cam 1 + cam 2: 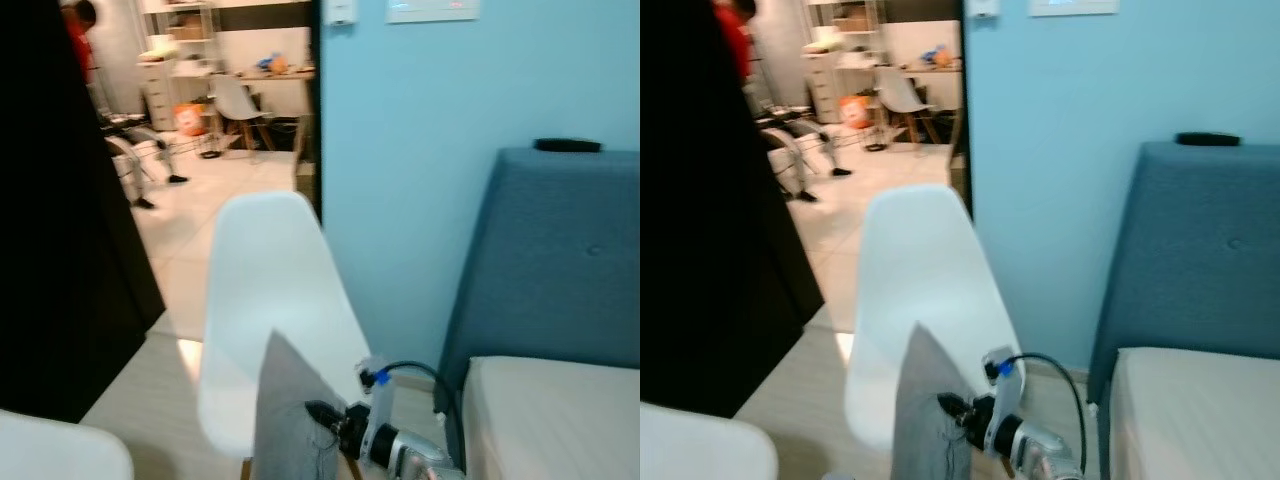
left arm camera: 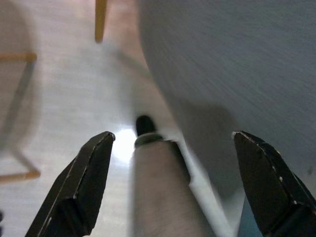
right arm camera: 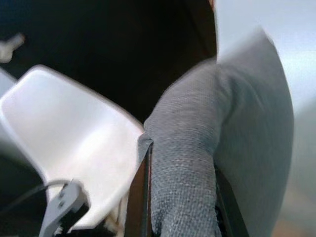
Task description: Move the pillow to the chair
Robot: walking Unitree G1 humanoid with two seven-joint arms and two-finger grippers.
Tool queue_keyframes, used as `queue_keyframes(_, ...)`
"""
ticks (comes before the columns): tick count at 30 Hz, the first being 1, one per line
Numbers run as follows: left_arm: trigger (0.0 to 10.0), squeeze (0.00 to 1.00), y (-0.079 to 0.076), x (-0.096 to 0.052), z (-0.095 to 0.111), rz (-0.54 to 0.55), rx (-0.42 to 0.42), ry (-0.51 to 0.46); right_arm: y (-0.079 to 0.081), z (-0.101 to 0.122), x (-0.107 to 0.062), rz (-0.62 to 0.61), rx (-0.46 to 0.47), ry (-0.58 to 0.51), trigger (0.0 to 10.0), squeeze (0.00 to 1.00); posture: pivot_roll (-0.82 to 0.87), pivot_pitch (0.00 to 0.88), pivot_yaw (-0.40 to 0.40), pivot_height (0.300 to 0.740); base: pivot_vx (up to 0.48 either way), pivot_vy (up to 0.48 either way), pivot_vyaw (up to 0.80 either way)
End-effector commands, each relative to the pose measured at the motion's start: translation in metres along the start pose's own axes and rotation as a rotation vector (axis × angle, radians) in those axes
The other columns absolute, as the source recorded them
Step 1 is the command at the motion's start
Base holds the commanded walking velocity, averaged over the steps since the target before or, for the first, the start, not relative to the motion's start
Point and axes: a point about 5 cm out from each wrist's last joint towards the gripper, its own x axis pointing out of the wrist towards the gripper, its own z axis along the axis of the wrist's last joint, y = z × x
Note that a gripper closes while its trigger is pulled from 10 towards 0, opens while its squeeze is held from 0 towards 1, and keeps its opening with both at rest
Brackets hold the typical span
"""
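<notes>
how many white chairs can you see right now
3, possibly more hidden. One white chair directly ahead, behind the grey pillow held in the right hand. One chair edge at lower left. One far chair in the room beyond.

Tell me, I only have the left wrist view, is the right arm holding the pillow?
Observer: Yes. The right gripper is shut on the grey pillow, pinching its edge.
Operator: Where's the chair?
Observer: The white chair stands right behind the pillow, its backrest rising above it.
Operator: What's to the right?
Observer: A blue headboard and a bed, beside the chair.
Operator: And my left gripper?
Observer: Your own view has it: left gripper jaws open, the pillow just above, not gripped.
</notes>
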Motion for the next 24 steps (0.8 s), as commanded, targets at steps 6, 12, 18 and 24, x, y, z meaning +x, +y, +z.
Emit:
queue_keyframes(6, 10.0, 0.00, 0.008, -0.003, -0.006, 0.022, 0.005, 0.019, 0.021, 0.054, 0.026, 0.175, -0.021, -0.215, 10.0, 0.00, -0.08, 0.008, 0.028, 0.740, 0.472, 0.000, 0.00)
queue_keyframes(12, 10.0, 0.00, 0.008, -0.003, -0.009, 0.025, 0.005, 0.025, 0.028, 0.060, 0.028, 0.238, -0.048, -0.225, 10.0, 0.00, -0.08, 0.012, 0.026, 0.740, 0.470, 0.000, 0.00)
queue_keyframes(18, 10.0, 0.00, 0.010, -0.004, -0.011, 0.049, -0.044, 0.023, 0.037, 0.058, 0.029, 0.313, -0.037, -0.209, 10.0, 0.00, -0.08, 0.017, 0.028, 0.740, 0.062, 0.000, 0.00)
queue_keyframes(24, 10.0, 0.00, 0.009, -0.004, -0.010, 0.035, -0.022, 0.022, 0.066, 0.064, 0.029, 0.548, 0.030, -0.223, 10.0, 0.00, -0.08, 0.021, 0.031, 0.740, 0.000, 0.000, 0.00)
